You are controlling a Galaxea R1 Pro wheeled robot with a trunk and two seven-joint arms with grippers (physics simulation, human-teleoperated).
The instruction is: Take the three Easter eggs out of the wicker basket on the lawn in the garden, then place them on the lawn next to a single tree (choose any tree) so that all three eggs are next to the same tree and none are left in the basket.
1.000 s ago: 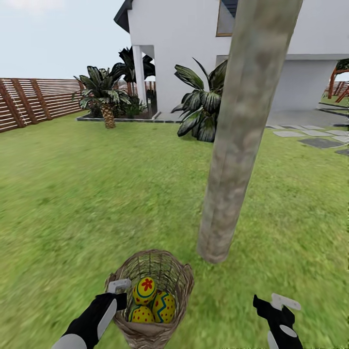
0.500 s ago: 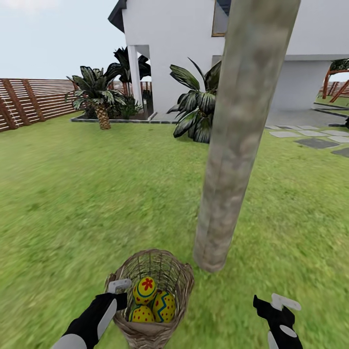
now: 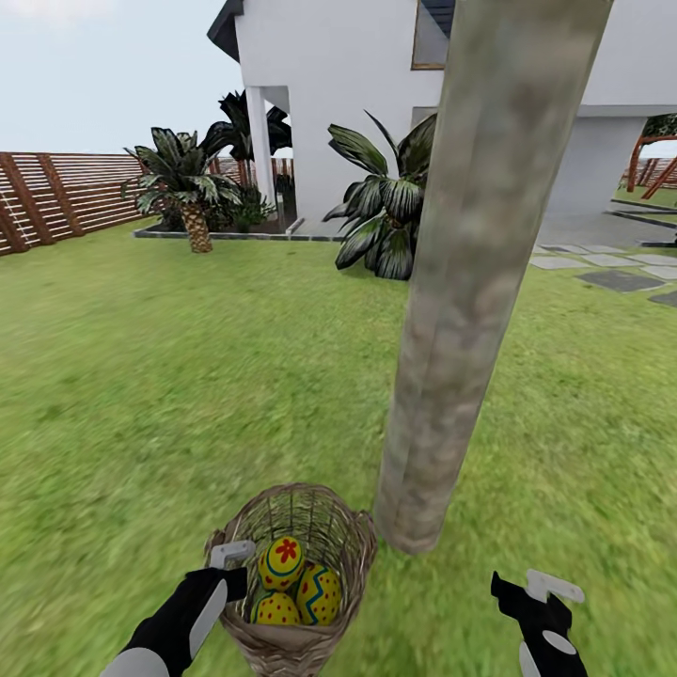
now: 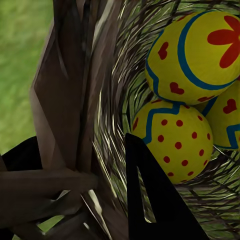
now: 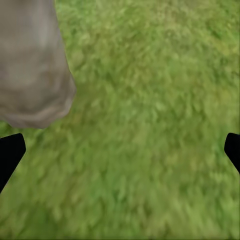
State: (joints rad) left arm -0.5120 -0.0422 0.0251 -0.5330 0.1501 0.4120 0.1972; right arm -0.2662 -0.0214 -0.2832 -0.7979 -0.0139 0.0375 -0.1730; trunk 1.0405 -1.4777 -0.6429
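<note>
Eggs are seen lying together in the wicker basket (image 3: 293, 574), which is carried at its rim by the left gripper (image 3: 231, 557); the jaws are closed on the woven wall, one finger outside and one dark finger (image 4: 150, 200) inside, close to the dotted egg (image 4: 175, 140). The flower egg (image 3: 280, 562) rests on top, the zigzag egg (image 3: 320, 594) beside it and the dotted one lower, so none is yet on the lawn (image 3: 141, 395). The basket is held just beside the foot of the tree (image 3: 451, 357), whose trunk is thick, mottled grey-brown and slightly leaning. The right gripper (image 3: 541, 594) hangs over bare grass with its fingers spread apart and nothing between them; the trunk base (image 5: 32, 65) is near it. The eggs look smooth, hard and rounded, so they are judged light but slippery, and likely to roll once released on the grass. Each egg is best taken across its middle, the top one first, since it is the most exposed. The basket is of open brown weave, stiff enough to be held by its rim, though the strands probably flex a little.
</note>
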